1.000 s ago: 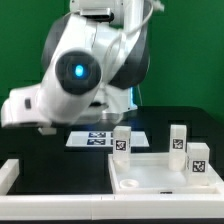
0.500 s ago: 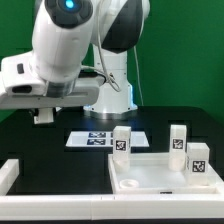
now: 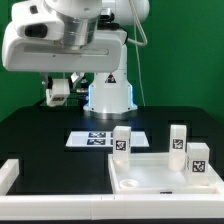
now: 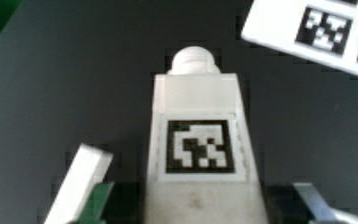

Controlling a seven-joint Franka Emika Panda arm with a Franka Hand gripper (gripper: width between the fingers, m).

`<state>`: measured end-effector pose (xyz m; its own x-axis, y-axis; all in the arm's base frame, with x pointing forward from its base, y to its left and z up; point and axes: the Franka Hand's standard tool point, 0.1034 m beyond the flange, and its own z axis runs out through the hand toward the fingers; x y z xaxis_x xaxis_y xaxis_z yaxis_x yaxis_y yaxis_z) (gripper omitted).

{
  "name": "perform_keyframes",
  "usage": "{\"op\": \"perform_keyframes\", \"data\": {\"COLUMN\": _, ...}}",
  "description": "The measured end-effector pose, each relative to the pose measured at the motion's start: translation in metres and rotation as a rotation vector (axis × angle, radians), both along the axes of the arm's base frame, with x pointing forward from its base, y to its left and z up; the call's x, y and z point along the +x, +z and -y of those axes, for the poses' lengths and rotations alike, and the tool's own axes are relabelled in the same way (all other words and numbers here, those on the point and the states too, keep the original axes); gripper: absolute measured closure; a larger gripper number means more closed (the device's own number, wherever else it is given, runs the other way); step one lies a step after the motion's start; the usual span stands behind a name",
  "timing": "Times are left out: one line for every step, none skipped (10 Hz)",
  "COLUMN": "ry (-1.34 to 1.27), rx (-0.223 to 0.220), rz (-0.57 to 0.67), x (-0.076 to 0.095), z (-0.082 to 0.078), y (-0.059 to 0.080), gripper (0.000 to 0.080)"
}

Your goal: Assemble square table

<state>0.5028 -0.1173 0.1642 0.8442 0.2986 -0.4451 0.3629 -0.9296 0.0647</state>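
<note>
The square table's white panel lies underside up at the exterior view's right. Three white tagged legs stand at it: one at its far left corner, one at the back, one at the right. My gripper hangs high above the table at the exterior view's left, shut on a fourth white leg. In the wrist view this leg runs lengthwise between my fingers, tag facing the camera and its rounded peg pointing away from the gripper.
The marker board lies flat on the black table behind the panel and shows in the wrist view. A long white bar edges the table at the exterior view's left and front. The robot's base stands behind.
The arm has swung up and toward the camera. The gripper has risen from just above the table and shifted a little toward the exterior view's right. The panel and standing legs have not moved.
</note>
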Motion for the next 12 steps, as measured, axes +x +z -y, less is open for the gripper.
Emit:
{"op": "perform_keyframes", "data": {"ry": 0.009, "rx": 0.017, "rz": 0.056, "x": -0.002, "z": 0.001, "y": 0.001, "gripper": 0.0508}}
{"op": "perform_keyframes", "data": {"ry": 0.014, "rx": 0.026, "rz": 0.091, "x": -0.002, "z": 0.002, "y": 0.002, "gripper": 0.0508}}
{"op": "perform_keyframes", "data": {"ry": 0.014, "rx": 0.042, "rz": 0.166, "x": 0.006, "z": -0.001, "y": 0.001, "gripper": 0.0508}}
{"op": "perform_keyframes", "data": {"ry": -0.044, "rx": 0.057, "rz": 0.245, "x": 0.013, "z": -0.023, "y": 0.002, "gripper": 0.0508}}
{"op": "perform_keyframes", "data": {"ry": -0.071, "rx": 0.083, "rz": 0.311, "x": 0.029, "z": -0.051, "y": 0.003, "gripper": 0.0508}}
{"op": "perform_keyframes", "data": {"ry": -0.118, "rx": 0.096, "rz": 0.365, "x": 0.046, "z": -0.076, "y": 0.004, "gripper": 0.0508}}
{"op": "perform_keyframes", "data": {"ry": -0.158, "rx": 0.116, "rz": 0.471, "x": 0.070, "z": -0.099, "y": 0.006, "gripper": 0.0508}}
{"op": "perform_keyframes", "data": {"ry": -0.168, "rx": 0.123, "rz": 0.525, "x": 0.081, "z": -0.112, "y": 0.007, "gripper": 0.0508}}
{"op": "perform_keyframes", "data": {"ry": -0.157, "rx": 0.128, "rz": 0.527, "x": 0.082, "z": -0.116, "y": 0.010, "gripper": 0.0508}}
{"op": "perform_keyframes", "data": {"ry": -0.133, "rx": 0.145, "rz": 0.646, "x": 0.091, "z": -0.113, "y": 0.011, "gripper": 0.0508}}
{"op": "perform_keyframes", "data": {"ry": -0.128, "rx": 0.152, "rz": 0.694, "x": 0.087, "z": -0.112, "y": 0.007, "gripper": 0.0508}}
{"op": "perform_keyframes", "data": {"ry": -0.128, "rx": 0.151, "rz": 0.690, "x": 0.085, "z": -0.112, "y": 0.005, "gripper": 0.0508}}
